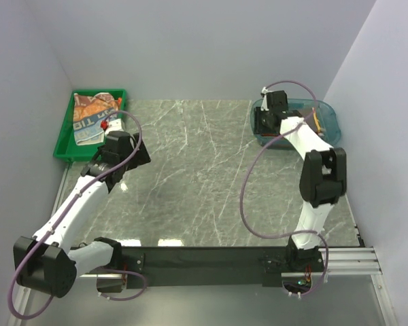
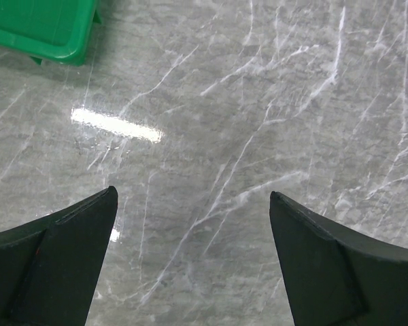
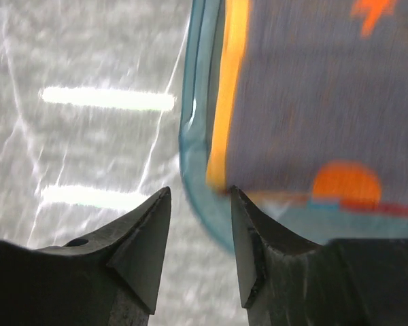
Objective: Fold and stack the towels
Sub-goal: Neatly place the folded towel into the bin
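Observation:
A pile of towels (image 1: 94, 115) lies in the green tray (image 1: 64, 146) at the far left; the top ones are tan-orange patterned and whitish with blue lettering. An orange-grey towel (image 3: 306, 95) lies in the clear blue tub (image 3: 194, 136) at the far right. My left gripper (image 2: 192, 192) is wide open and empty above bare marble, just in front of the tray; in the top view it (image 1: 126, 155) sits by the tray's near right corner. My right gripper (image 3: 200, 190) is open over the tub's left rim, at the towel's orange-edged corner, and holds nothing.
The marble table (image 1: 204, 176) lies between the two arms. The tray's corner (image 2: 47, 34) shows at the top left of the left wrist view. The tub (image 1: 326, 119) stands close to the right wall. White walls close in the table on three sides.

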`<state>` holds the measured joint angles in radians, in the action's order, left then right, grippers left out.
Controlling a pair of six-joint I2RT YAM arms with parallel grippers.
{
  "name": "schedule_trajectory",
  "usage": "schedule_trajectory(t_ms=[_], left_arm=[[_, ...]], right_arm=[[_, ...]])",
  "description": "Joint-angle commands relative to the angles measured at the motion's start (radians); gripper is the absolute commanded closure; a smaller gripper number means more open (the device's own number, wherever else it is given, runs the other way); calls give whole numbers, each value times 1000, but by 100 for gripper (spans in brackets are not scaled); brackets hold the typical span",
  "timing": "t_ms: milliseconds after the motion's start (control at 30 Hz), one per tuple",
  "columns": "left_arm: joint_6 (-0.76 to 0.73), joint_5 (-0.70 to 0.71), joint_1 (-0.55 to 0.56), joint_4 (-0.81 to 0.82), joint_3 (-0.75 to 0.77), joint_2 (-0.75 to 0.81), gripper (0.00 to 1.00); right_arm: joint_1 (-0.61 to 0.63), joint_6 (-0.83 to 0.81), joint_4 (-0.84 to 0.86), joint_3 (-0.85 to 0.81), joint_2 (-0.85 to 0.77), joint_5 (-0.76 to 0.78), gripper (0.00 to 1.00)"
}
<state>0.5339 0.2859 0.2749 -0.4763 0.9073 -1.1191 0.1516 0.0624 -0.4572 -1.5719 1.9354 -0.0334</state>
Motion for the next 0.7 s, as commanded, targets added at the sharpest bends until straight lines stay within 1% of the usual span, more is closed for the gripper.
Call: schedule_trajectory(t_ms=[0,33,67,133,167,233,267,300,333,367,400,433,467,533,567,633,667], left_arm=[[-28,-1,-5,15,5,53,0],[-28,-1,-5,15,7,62,0],[-26,1,-5,16,2,89,1],[-25,12,-5,22,-2,146,1],[-25,25,-6,24,-8,169,0],[-8,48,-5,15,-7,241,1],[0,64,-5,2,1,267,1],[8,87,-5,-11,4,295,1],[23,105,-5,-31,4,362,1],[31,119,-5,-41,2,399,1],[37,146,-6,-48,4,436,1],[46,159,-5,-62,2,509,1],[49,168,-5,-68,-5,547,1],[60,196,-5,-79,-16,649,0],[63,203,-6,-87,-30,680,1],[64,217,-5,-88,-51,767,1],[66,219,-5,-90,-77,792,1]], right_arm=[[-1,24,43,61,-232,-51,51],[-3,34,31,81,-272,-57,51],[-4,46,28,102,-362,-56,49],[-3,91,25,188,-465,-46,46],[-3,106,25,247,-575,-37,39],[-1,149,9,309,-691,3,32],[-3,165,8,337,-807,15,25],[-4,197,3,401,-869,30,22],[-3,211,-1,432,-927,64,19],[-1,224,-9,458,-1032,87,16],[-3,241,-26,505,-1088,105,14],[-1,250,-35,527,-1139,171,13],[5,269,-43,548,-1246,203,6],[9,309,-26,639,-1361,237,3],[9,315,-18,667,-1471,236,2],[11,315,-6,743,-1571,240,1],[14,315,-5,788,-1660,237,2]])
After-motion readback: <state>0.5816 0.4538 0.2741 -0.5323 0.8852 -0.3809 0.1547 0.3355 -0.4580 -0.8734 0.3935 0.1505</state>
